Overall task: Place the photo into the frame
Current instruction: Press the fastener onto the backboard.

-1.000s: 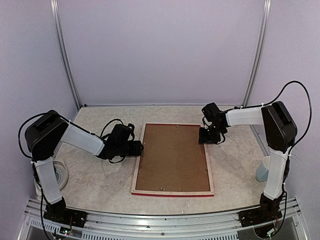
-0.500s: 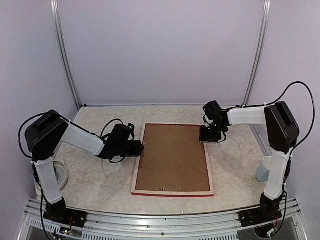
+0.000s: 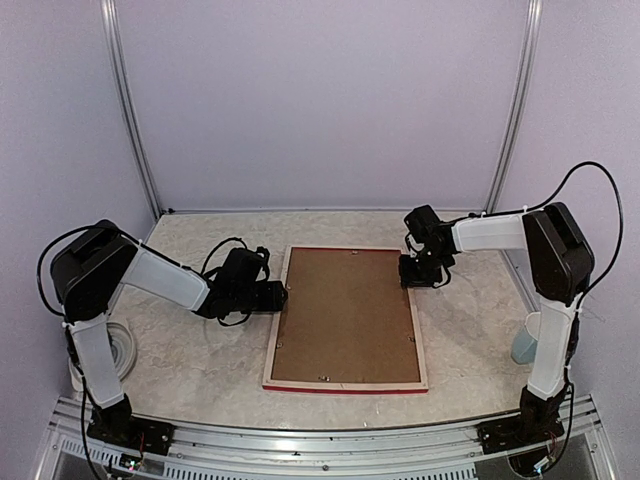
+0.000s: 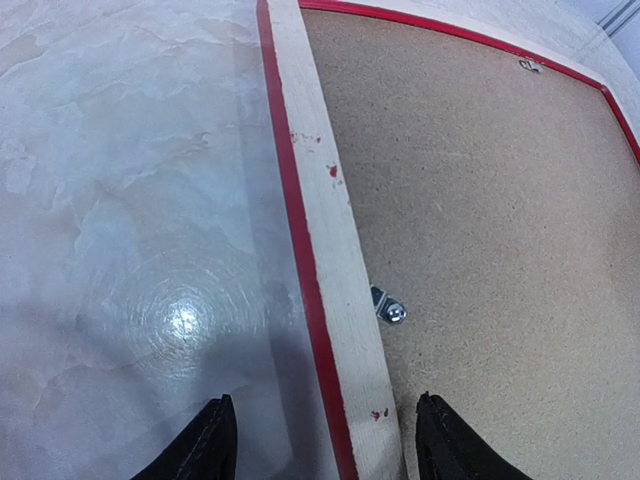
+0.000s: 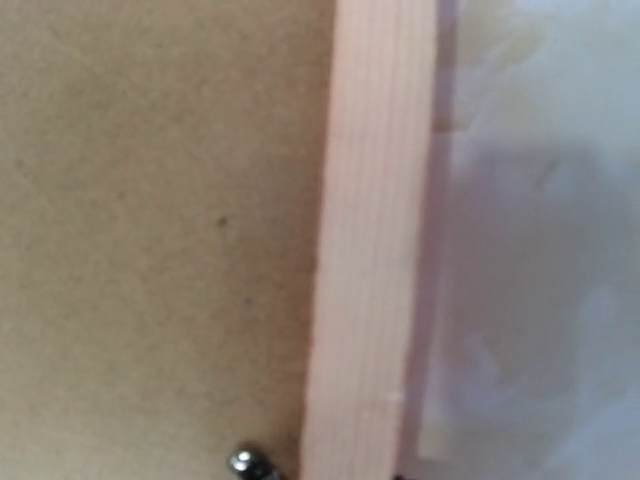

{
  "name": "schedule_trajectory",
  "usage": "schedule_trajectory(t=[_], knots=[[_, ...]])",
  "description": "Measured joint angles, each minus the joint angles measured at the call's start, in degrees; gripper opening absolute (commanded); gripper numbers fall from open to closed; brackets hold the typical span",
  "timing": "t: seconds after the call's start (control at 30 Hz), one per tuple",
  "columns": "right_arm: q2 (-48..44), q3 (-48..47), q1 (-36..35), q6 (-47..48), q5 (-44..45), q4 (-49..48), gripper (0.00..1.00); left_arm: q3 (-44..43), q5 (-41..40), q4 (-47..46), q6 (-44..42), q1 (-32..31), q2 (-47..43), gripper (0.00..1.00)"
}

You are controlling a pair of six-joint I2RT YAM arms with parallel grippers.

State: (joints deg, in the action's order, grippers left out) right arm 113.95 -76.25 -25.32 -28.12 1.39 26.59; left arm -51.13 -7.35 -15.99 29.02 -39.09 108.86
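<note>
The frame (image 3: pixel 276 322) lies face down in the middle of the table, pale wood rails with a thin red edge. The brown backing board (image 3: pixel 345 315) fills it. The photo is hidden. My left gripper (image 3: pixel 279 297) is open at the frame's left rail; in the left wrist view (image 4: pixel 325 452) its fingers straddle the rail (image 4: pixel 330 250) without touching it, near a metal clip (image 4: pixel 388 306). My right gripper (image 3: pixel 415 272) hovers low over the frame's right rail near the far corner. The right wrist view shows only the rail (image 5: pixel 370 250), the board (image 5: pixel 150 200) and a clip (image 5: pixel 245 462), no fingers.
A white coil (image 3: pixel 122 350) lies by the left arm's base. A pale blue cup (image 3: pixel 524 340) stands at the right edge behind the right arm. The marbled tabletop (image 3: pixel 200 360) surrounds the frame, with walls on three sides.
The right arm shifted slightly outward and came back. The left arm and the frame have not moved.
</note>
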Motion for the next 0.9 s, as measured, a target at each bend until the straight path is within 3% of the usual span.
schedule_trajectory(t=[0.43,0.67,0.9], knots=[[0.0,0.0,0.0,0.35,0.83,-0.52,0.11,-0.42,0.24,-0.02,0.0,0.0,0.31,0.6],[0.02,-0.02,0.0,0.39,0.61,-0.57,0.25,-0.72,0.2,0.35,-0.04,-0.07,0.44,0.59],[1.9,-3.63,0.0,4.46,1.53,2.45,0.35,-3.08,-1.42,2.12,-1.05,-0.76,2.01,0.4]])
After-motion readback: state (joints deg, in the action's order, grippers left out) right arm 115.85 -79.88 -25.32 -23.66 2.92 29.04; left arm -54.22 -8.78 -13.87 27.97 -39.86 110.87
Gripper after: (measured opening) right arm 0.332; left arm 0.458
